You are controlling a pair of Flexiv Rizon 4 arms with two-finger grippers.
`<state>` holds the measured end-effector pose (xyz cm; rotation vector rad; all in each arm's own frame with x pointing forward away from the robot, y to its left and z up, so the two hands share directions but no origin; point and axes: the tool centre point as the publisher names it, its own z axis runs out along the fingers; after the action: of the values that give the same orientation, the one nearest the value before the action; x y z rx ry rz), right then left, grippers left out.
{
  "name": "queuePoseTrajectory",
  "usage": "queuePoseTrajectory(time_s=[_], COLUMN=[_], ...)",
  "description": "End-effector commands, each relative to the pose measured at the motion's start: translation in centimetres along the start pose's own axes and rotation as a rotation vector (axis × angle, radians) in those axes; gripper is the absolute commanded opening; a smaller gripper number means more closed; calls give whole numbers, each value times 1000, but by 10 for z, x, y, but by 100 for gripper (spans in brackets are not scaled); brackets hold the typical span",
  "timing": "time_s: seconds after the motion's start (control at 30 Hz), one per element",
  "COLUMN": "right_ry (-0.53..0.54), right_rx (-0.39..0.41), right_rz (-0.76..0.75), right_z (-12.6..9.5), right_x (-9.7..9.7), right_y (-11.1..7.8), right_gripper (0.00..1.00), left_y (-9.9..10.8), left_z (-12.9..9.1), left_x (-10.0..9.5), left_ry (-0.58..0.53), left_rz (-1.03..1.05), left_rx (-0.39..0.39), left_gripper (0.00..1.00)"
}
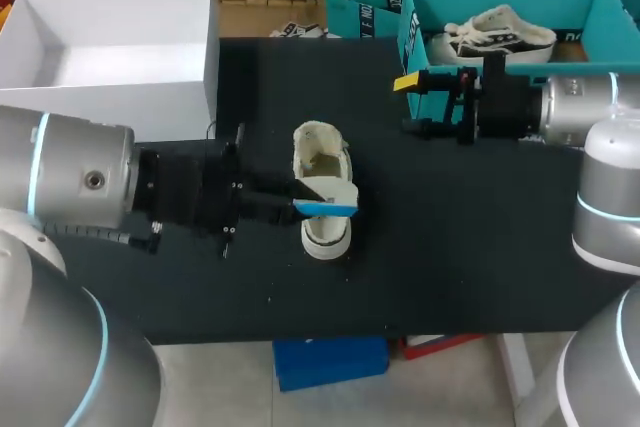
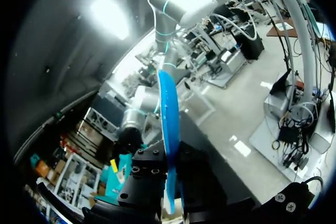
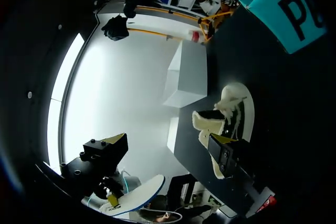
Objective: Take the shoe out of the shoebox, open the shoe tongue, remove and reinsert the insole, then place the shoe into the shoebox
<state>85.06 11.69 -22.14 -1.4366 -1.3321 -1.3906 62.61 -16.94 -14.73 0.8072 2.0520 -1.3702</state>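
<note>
The left gripper (image 1: 298,199) clamps the blue insole (image 1: 328,207), held over the white shoe (image 1: 322,157) lying mid-bench (image 1: 480,237). At the shoe's two o'clock, the right gripper (image 1: 410,104) hangs spread wide, holding nothing, beside the teal shoebox (image 1: 412,32).

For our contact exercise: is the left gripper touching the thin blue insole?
Touching. Left wrist view: the left gripper clamps the thin blue insole from both sides.
</note>
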Motion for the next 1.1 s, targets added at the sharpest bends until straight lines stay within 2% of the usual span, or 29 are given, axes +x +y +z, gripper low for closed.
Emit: queuePoseTrajectory(time_s=[0.03, 0.1, 0.23, 0.4, 0.57, 0.73, 0.93, 1.1], right_ry=[0, 0, 0, 0, 0, 0, 0, 0], right_rx=[-5, -5, -5, -5, -5, -5, -5, -5], right_rz=[-1, -1, -1, -1, -1, -1, -1, -1], right_z=[2, 2, 2, 2, 2, 2, 2, 2], right_x=[-1, -1, -1, -1, -1, -1, -1, -1], right_y=[-1, -1, -1, -1, -1, -1, -1, -1], right_gripper=[100, 100, 100, 100, 100, 100, 100, 100], left_y=[20, 26, 38, 55, 71, 88, 109, 123], left_z=[-11, -10, -6, 3, 16, 32, 47, 54], left_x=[47, 55, 67, 78, 87, 94, 94, 84], left_ry=[-314, -326, -368, -417, -481, -513, -531, -536], left_rz=[73, 164, 205, 318, 353, 388, 400, 390], left_rx=[51, 43, 93, 74, 74, 36, -27, -78], left_gripper=[0, 0, 0, 0, 0, 0, 0, 0])
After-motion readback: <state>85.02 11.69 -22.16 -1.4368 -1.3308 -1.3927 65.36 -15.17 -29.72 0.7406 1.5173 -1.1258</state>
